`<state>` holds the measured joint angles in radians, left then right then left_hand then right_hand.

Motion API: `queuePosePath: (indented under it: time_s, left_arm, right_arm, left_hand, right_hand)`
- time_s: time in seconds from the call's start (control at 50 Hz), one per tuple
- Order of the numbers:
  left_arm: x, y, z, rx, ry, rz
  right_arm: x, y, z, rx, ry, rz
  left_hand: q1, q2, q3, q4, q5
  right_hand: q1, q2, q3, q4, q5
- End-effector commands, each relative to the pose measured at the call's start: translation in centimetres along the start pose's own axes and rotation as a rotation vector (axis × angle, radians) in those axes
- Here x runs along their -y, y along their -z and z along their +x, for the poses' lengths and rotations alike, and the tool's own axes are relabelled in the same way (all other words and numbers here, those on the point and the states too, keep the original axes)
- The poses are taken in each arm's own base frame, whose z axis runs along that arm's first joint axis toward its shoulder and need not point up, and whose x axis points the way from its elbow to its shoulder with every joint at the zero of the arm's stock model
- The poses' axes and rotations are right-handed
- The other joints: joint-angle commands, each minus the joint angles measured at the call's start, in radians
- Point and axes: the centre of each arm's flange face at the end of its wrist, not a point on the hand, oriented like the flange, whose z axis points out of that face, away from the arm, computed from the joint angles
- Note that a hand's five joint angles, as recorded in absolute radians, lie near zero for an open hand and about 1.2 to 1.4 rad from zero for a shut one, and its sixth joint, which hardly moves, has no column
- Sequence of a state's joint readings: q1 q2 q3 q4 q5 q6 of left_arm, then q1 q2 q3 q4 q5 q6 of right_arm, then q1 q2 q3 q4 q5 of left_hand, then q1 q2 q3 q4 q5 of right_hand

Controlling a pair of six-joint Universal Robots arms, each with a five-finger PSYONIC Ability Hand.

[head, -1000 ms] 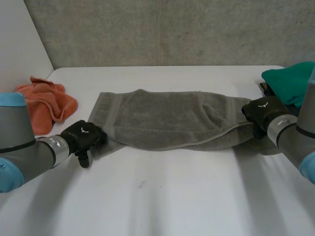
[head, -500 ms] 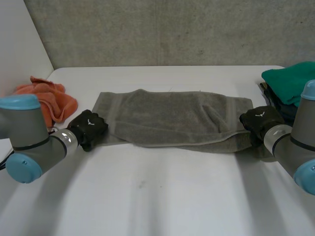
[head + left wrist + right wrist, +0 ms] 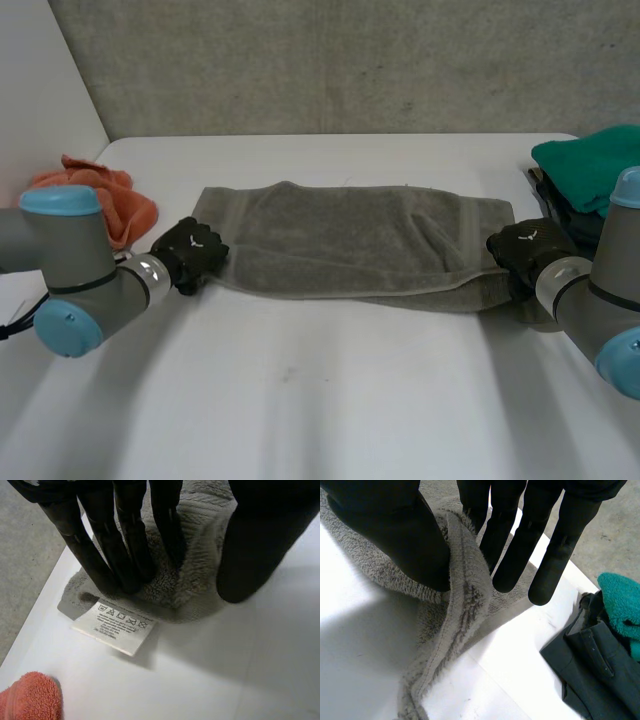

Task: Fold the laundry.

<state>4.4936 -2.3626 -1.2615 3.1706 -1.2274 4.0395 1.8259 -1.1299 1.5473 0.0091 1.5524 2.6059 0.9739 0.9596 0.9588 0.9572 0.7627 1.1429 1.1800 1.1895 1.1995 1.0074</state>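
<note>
A grey towel (image 3: 350, 245), folded lengthwise, lies across the middle of the white table (image 3: 320, 400). My left hand (image 3: 192, 255) is at its left end. In the left wrist view the fingers (image 3: 125, 545) press down on the near left corner and the thumb (image 3: 250, 545) squeezes a ridge of towel (image 3: 195, 575) against them. A white care label (image 3: 112, 627) sticks out beyond the fingertips. My right hand (image 3: 525, 250) is at the right end, with a folded edge of towel (image 3: 465, 595) pinched between its thumb (image 3: 395, 535) and fingers.
An orange cloth (image 3: 100, 200) lies crumpled at the table's left edge, close behind my left arm. At the right edge a green cloth (image 3: 590, 165) rests on a dark garment (image 3: 590, 665), just beyond my right hand.
My left hand has moved in from the near left onto the towel's left corner, and its fingers have closed on it. The towel's left end now lies straighter. The right hand has hardly moved.
</note>
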Motion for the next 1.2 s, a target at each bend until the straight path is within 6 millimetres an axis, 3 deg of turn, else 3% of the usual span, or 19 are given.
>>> queuePosePath:
  time_s: [0.02, 0.18, 0.26, 0.34, 0.36, 0.38, 0.42, 0.74, 0.76, 0.78, 0.9, 1.2]
  left_arm:
    - [0.3, -0.5, -0.7, 0.026, 0.019, 0.008]
    - [0.6, -0.8, -0.8, 0.024, 0.031, 0.012]
    - [0.6, -1.0, -0.4, 0.014, 0.030, 0.011]
    - [0.9, -0.9, -0.1, 0.007, 0.030, 0.008]
    - [0.9, -0.9, -0.1, 0.006, 0.031, 0.009]
    - [1.0, -0.8, -0.1, 0.005, 0.034, 0.012]
    - [1.1, -0.8, -0.1, 0.007, 0.040, 0.016]
    - [2.0, 0.5, -2.1, 0.051, 0.075, 0.029]
    - [2.1, 0.6, -2.1, 0.043, 0.074, 0.034]
    - [2.2, 0.8, -1.9, 0.031, 0.070, 0.040]
    - [1.6, 0.6, -1.5, 0.014, 0.045, 0.027]
    - [2.4, -1.6, 0.5, -0.032, 0.029, -0.008]
  right_arm:
    - [0.0, 0.0, -0.1, 0.004, 0.001, -0.001]
    - [-0.1, 0.0, -0.1, 0.003, 0.002, -0.003]
    - [-0.2, -0.1, 0.0, 0.002, -0.001, -0.006]
    - [-0.3, -0.1, 0.1, -0.001, -0.003, -0.008]
    - [-0.2, -0.1, 0.1, -0.002, -0.002, -0.006]
    - [-0.2, -0.1, 0.1, -0.002, -0.004, -0.005]
    - [-0.2, -0.1, 0.2, -0.004, -0.003, -0.004]
    - [0.4, 0.2, 1.1, -0.023, -0.014, 0.017]
    - [0.5, 0.2, 1.1, -0.021, -0.012, 0.020]
    - [0.5, 0.2, 1.0, -0.016, -0.012, 0.023]
    - [0.3, 0.1, 0.7, -0.004, -0.007, 0.018]
    - [-0.1, -0.5, 0.9, -0.006, -0.009, 0.006]
  left_hand:
    - [0.170, 0.184, 0.185, 0.187, 0.207]
    - [0.097, 0.111, 0.112, 0.114, 0.134]
    - [-0.214, -0.200, -0.199, -0.197, -0.177]
    - [-0.112, -0.098, -0.097, -0.095, -0.076]
    - [-0.030, -0.016, -0.015, -0.014, 0.006]
    - [0.250, 0.264, 0.265, 0.266, 0.286]
    - [0.422, 0.436, 0.437, 0.439, 0.458]
    - [0.422, 0.437, 0.437, 0.439, 0.459]
    - [0.341, 0.356, 0.356, 0.358, 0.378]
    - [-0.069, -0.055, -0.054, -0.053, -0.033]
    - [-0.478, -0.464, -0.463, -0.461, -0.441]
    - [-0.408, -0.394, -0.393, -0.392, -0.372]
  right_hand:
    - [0.253, 0.216, 0.207, 0.197, 0.214]
    - [0.253, 0.216, 0.207, 0.197, 0.214]
    - [0.253, 0.216, 0.207, 0.197, 0.214]
    - [0.253, 0.216, 0.207, 0.197, 0.214]
    - [0.253, 0.216, 0.207, 0.197, 0.214]
    - [0.253, 0.216, 0.207, 0.197, 0.214]
    - [0.253, 0.216, 0.207, 0.197, 0.214]
    - [0.253, 0.216, 0.207, 0.197, 0.214]
    - [0.253, 0.216, 0.207, 0.197, 0.214]
    - [0.253, 0.216, 0.207, 0.197, 0.214]
    - [0.253, 0.216, 0.207, 0.197, 0.214]
    - [0.253, 0.216, 0.207, 0.197, 0.214]
